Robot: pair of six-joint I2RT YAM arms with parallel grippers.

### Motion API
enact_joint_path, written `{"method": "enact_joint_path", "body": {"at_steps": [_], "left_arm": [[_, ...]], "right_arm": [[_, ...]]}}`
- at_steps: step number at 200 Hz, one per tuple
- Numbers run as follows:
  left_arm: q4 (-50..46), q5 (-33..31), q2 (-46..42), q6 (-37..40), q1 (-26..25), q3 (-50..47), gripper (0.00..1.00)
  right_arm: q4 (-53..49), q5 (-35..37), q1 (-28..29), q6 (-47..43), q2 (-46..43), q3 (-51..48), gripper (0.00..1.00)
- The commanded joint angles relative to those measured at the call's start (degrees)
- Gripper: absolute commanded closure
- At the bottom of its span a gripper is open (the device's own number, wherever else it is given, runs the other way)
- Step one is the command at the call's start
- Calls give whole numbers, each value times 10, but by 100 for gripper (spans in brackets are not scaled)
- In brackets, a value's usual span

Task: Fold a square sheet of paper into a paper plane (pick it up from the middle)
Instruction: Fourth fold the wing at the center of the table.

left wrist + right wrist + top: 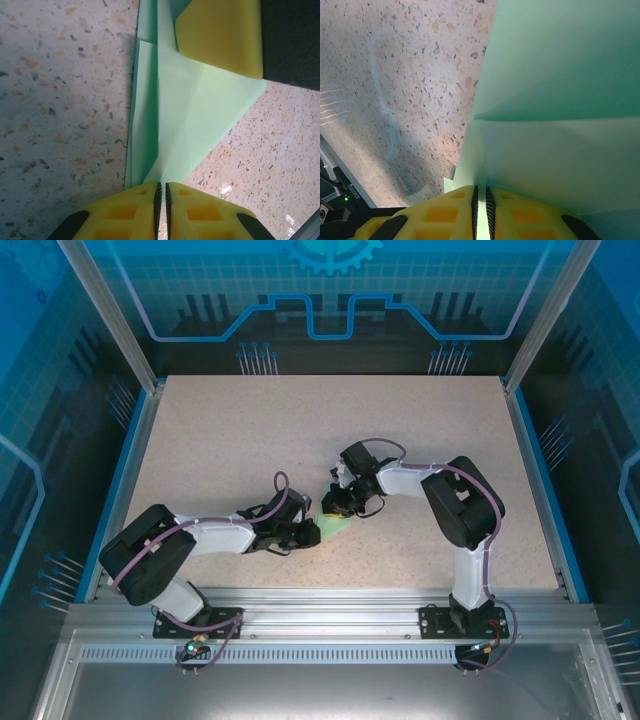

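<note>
— Where's the paper?
— Half-folded, near the counter's front, between my tools. My left tool is clenched on one end, my right tool on the other.
— The risk?
— If I pull them apart, it could tear or slip free, I reckon.

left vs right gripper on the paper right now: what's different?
In the top view, the left gripper reaches the paper from the left, while the right gripper comes in from the far right. The left gripper pinches the narrow, tapering end; the right gripper holds the wider part opposite. Shared: both have yellow fingers and jaws shut on the paper.
</note>
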Motion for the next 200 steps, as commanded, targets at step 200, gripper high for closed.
{"method": "enact_joint_path", "body": {"at_steps": [200], "left_arm": [[-100,-2,-130,-15,9,22,77]], "right_arm": [[-24,42,-1,8,37,-3,83]]}}
